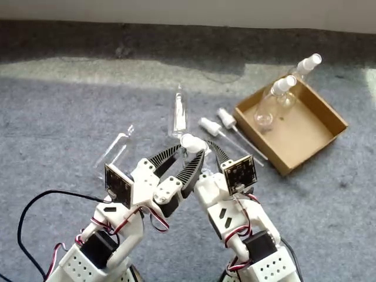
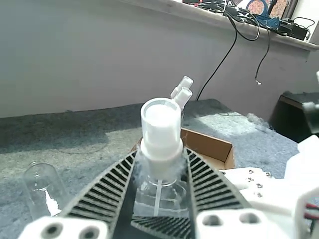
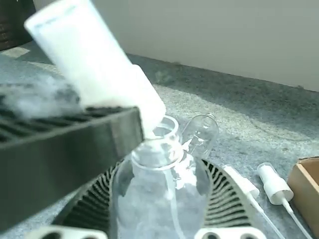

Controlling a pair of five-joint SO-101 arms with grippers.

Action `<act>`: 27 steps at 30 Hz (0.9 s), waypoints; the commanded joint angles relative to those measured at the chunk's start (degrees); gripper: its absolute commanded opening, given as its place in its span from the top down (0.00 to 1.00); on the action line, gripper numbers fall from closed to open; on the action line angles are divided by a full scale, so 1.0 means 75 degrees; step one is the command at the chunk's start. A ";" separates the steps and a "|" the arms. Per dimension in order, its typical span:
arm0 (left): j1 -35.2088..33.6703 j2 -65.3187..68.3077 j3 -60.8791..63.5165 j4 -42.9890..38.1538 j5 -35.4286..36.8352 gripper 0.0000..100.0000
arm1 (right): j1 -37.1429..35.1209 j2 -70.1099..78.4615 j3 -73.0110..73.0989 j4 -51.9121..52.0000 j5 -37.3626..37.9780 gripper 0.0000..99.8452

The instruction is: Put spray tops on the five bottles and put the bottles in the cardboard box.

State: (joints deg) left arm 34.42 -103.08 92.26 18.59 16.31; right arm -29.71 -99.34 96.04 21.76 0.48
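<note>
My left gripper is shut on a white spray top, held between the ribbed black fingers in the left wrist view. Directly below it, my right gripper is shut on a clear bottle. The spray top leans at an angle over the bottle's open neck, with its tube reaching down inside. The cardboard box lies at the right with two capped bottles leaning in its far corner. Two more bare bottles lie on the carpet.
Two loose spray tops with long tubes lie on the grey carpet between the grippers and the box. A black cable loops at the near left. A wall runs along the far edge.
</note>
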 commanded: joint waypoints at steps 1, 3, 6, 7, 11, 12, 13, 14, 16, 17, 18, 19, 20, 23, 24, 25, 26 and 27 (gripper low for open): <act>0.0041 -0.0100 -0.0135 0.0047 -0.0047 0.99 | 0.0147 -0.0123 0.1342 0.0029 0.0973 0.93; 0.0041 -0.0100 -0.0135 0.0047 -0.0059 0.99 | 0.0135 -0.0123 0.1342 0.0029 0.1360 0.93; 0.0041 -0.0088 -0.0088 0.0059 -0.0117 0.99 | 0.0135 -0.0123 0.1342 0.0018 0.1453 0.93; 0.0041 -0.0088 -0.0088 0.0059 -0.0246 0.99 | 0.0135 -0.0135 0.1342 0.0006 0.1500 0.93; 0.0041 -0.0088 -0.0111 0.0059 -0.0352 0.99 | 0.0135 -0.0135 0.1342 0.0006 0.2356 0.93; 0.0041 -0.0088 -0.0088 0.0059 -0.0352 0.99 | 0.0135 -0.0135 0.1342 0.0018 0.2426 0.93; 0.0041 -0.0088 -0.0053 0.0059 -0.0363 0.99 | 0.0135 -0.0135 0.1342 0.0018 0.2391 0.93; 0.0041 -0.0088 -0.0041 0.0059 -0.0363 0.99 | 0.0135 -0.0135 0.1342 0.0018 0.2379 0.93; 0.0041 -0.0088 -0.0041 0.0059 -0.0363 0.99 | 0.0135 -0.0135 0.1342 0.0018 0.2415 0.93; 0.0041 -0.0088 -0.0041 0.0059 -0.0363 0.99 | 0.0135 -0.0135 0.1342 0.0018 0.2415 0.93; 0.0041 -0.0088 -0.0029 0.0059 -0.0363 0.99 | 0.0135 -0.0135 0.1342 0.0018 0.2415 0.93; 0.0041 -0.0088 0.0006 0.0059 -0.0352 0.99 | 0.0135 -0.0135 0.1342 0.0018 0.2415 0.93; 0.0076 -0.0088 0.0111 0.0059 -0.0352 0.99 | 0.0135 -0.0135 0.1342 0.0018 0.2415 0.93; 0.0111 -0.0088 0.0440 0.0035 -0.0363 0.99 | 0.0158 -0.0135 0.1342 0.0018 0.2403 0.93; 0.0111 -0.0088 0.0463 0.0023 -0.0363 0.99 | 0.0158 -0.0135 0.1342 0.0018 0.2403 0.93; 0.0111 -0.0088 0.0463 0.0023 -0.0363 0.99 | 0.0158 -0.0135 0.1342 0.0018 0.2403 0.93; 0.0111 -0.0100 0.0463 0.0023 -0.0363 0.99 | 0.0135 -0.0123 0.1342 0.0018 0.2403 0.93; 0.0111 -0.0100 0.0451 0.0023 -0.0363 0.99 | 0.0135 -0.0123 0.1342 0.0018 0.2403 0.93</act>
State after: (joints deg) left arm 34.42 -103.69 95.60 18.95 14.55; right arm -29.36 -99.34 96.04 21.76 18.07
